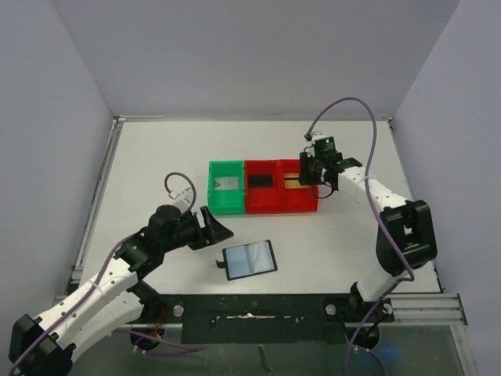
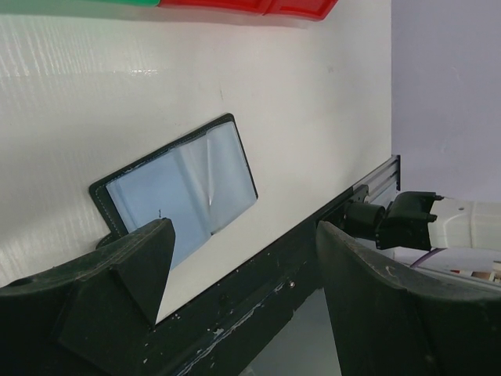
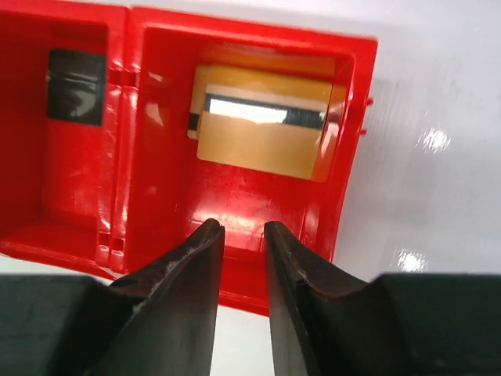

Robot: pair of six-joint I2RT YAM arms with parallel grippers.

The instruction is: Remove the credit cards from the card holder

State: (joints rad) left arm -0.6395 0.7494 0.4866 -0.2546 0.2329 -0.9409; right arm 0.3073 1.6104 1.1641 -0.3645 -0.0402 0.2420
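A white counter (image 1: 156,157) fills the frame, boxed by pale lilac walls (image 1: 250,55). At centre, well apart from the walls, a green plastic bin (image 1: 227,207) holds the thin pale grey card (image 1: 227,184). Two joined red plastic bins (image 1: 282,207) hold the black card (image 1: 262,181) and two overlapping gold cards (image 3: 258,141). The black folding card holder (image 1: 250,259) lies open at lower centre beside the left gripper (image 2: 243,235), jaws spread. The right gripper (image 3: 243,231), jaws narrowly parted and empty, hangs over the gold cards, where glare blurs a stripe.

No readable text anywhere (gold cards (image 3: 258,147) included).
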